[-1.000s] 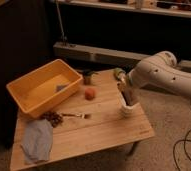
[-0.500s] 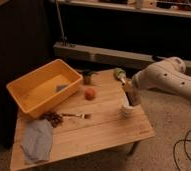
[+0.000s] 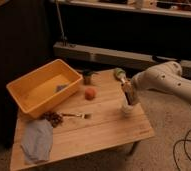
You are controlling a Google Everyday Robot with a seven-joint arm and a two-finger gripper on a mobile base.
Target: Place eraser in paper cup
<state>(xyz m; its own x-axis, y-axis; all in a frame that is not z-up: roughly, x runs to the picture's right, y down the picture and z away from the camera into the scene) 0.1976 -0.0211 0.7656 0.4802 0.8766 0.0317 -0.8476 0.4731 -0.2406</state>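
Observation:
The white paper cup (image 3: 126, 108) stands on the right part of the wooden table (image 3: 104, 131). My gripper (image 3: 128, 95) hangs right over the cup, at the end of the white arm (image 3: 161, 81) that reaches in from the right. It is shut, a dark block with a lighter tan face. The gripper points steeply down. I cannot tell whether its lower end is inside the cup or above it.
A yellow bin (image 3: 39, 91) sits at the table's left with a small blue thing in it. An orange ball (image 3: 90, 93), a small dark cup (image 3: 87, 77), a green object (image 3: 119, 73), a fork (image 3: 76, 116), a brown clump (image 3: 52, 118) and a blue cloth (image 3: 37, 141) lie around.
The arm's upper body has shifted to the right and a little lower. The gripper has stayed over the paper cup, almost unmoved.

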